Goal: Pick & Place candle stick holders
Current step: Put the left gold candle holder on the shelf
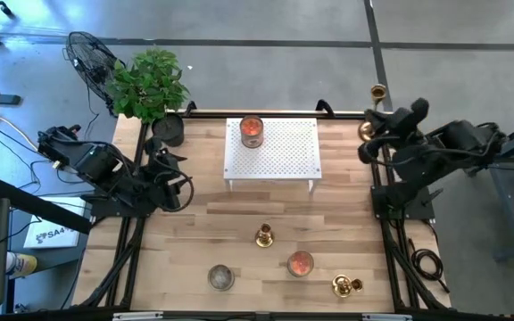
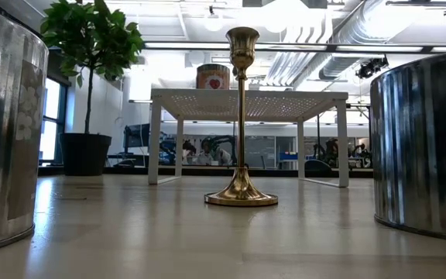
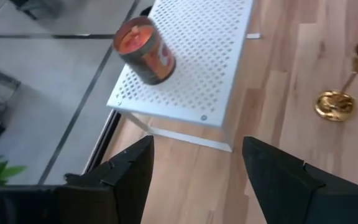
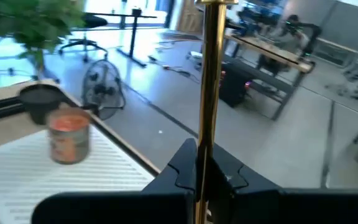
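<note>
My right gripper [image 1: 369, 143] [image 4: 199, 175] is up at the table's far right corner, shut on a tall gold candle stick holder [image 1: 366, 130]. A shorter gold candle stick holder [image 1: 263, 236] [image 2: 241, 116] [image 3: 339, 99] stands upright on its round base mid-table. Another [image 1: 346, 285] stands near the front right. My left gripper [image 1: 175, 168] [image 3: 194, 180] hangs open and holding nothing by the table's left side, looking toward the white rack [image 3: 197, 74]. My right gripper pinches the tall holder's slim stem [image 4: 211, 124] between its two fingers, which lie across the stem. The stem runs on well past the fingers. The holder is lifted clear of the table, its gold ends [image 1: 377, 92] showing beyond the gripper in the high view.
A white perforated rack [image 1: 271, 147] stands at the far middle with an orange candle jar [image 1: 251, 130] on it. An orange candle jar [image 1: 300, 263] and a grey tin [image 1: 220, 277] sit near the front edge. A potted plant [image 1: 150, 85] stands at the far left corner.
</note>
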`<control>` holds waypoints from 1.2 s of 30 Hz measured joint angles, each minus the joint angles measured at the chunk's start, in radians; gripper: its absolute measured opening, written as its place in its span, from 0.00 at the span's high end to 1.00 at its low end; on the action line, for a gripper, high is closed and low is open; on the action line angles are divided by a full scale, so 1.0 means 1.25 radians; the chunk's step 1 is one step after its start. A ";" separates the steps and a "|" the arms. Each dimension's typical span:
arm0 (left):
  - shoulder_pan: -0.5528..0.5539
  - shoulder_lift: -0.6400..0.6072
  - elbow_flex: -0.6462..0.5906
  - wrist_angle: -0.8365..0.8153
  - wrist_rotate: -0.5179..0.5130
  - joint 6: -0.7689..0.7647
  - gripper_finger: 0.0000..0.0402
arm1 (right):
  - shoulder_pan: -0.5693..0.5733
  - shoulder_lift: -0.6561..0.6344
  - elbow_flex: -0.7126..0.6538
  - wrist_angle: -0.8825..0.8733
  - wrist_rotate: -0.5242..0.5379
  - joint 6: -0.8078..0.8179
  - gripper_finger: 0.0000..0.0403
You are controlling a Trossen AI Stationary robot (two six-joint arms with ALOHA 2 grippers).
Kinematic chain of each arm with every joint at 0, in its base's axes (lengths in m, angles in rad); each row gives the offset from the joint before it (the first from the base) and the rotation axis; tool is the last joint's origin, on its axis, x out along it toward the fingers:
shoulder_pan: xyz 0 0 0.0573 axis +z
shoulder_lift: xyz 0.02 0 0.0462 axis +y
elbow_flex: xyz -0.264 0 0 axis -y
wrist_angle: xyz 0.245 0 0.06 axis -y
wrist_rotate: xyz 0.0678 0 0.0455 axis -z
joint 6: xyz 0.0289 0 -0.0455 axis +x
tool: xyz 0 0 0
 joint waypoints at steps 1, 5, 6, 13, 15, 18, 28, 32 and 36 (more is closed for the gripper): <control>0.000 -0.011 -0.021 0.015 -0.006 -0.008 0.41 | -0.004 -0.020 -0.020 -0.003 0.000 0.006 0.99; 0.000 -0.063 -0.107 0.104 -0.021 -0.018 0.41 | -0.010 -0.120 -0.142 0.076 -0.004 0.005 0.99; 0.000 -0.076 -0.130 0.133 -0.022 -0.016 0.41 | -0.010 -0.147 -0.184 0.114 -0.007 -0.005 0.99; 0.000 -0.130 -0.268 0.360 -0.019 0.057 0.41 | -0.018 -0.304 -0.512 0.610 -0.095 -0.274 0.99; 0.000 -0.133 -0.293 0.413 -0.019 0.080 0.41 | -0.031 -0.328 -0.602 0.817 -0.158 -0.392 0.99; 0.000 -0.132 -0.320 0.477 -0.020 0.119 0.41 | -0.067 -0.347 -0.710 1.078 -0.262 -0.533 0.99; 0.000 -0.131 -0.397 0.546 -0.031 0.128 0.41 | -0.342 -0.316 -0.850 1.285 -0.590 -0.502 0.99; 0.000 -0.131 -0.409 0.589 -0.030 0.130 0.41 | -0.482 -0.263 -0.835 1.306 -0.755 -0.472 0.99; 0.000 -0.131 -0.418 0.604 -0.030 0.131 0.41 | -0.602 -0.177 -0.809 1.336 -0.873 -0.442 0.99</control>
